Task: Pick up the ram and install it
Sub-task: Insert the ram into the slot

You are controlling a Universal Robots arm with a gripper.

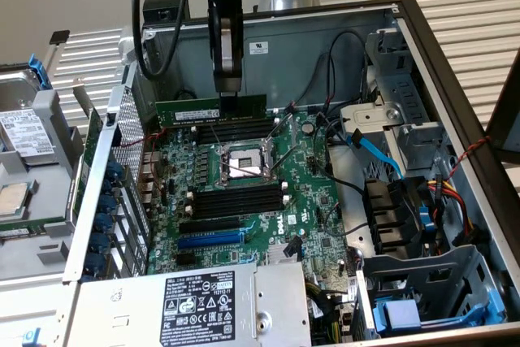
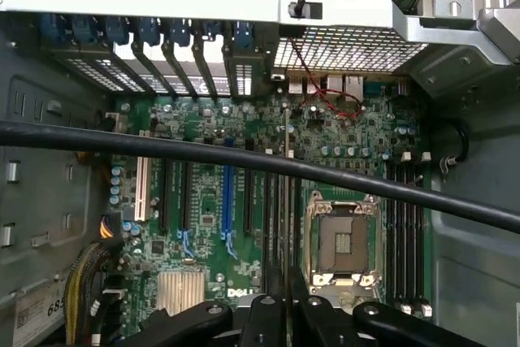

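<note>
Ram (image 1: 210, 110), upper centre of frame: pinched in narrow pincer (image 1: 227, 93) above black memory slots (image 1: 244, 131); install step, judged; needs edge-to-slot alignment.

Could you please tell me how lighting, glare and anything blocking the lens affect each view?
Exterior view: even light, the ram well lit below the dark gripper, and a bright reflection on the CPU socket. Wrist view: a black cable crosses in front of the motherboard, and the case wall lies in shade.

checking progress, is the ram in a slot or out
Apparently out: the ram stands on edge in the shut gripper, above the black slots.
</note>
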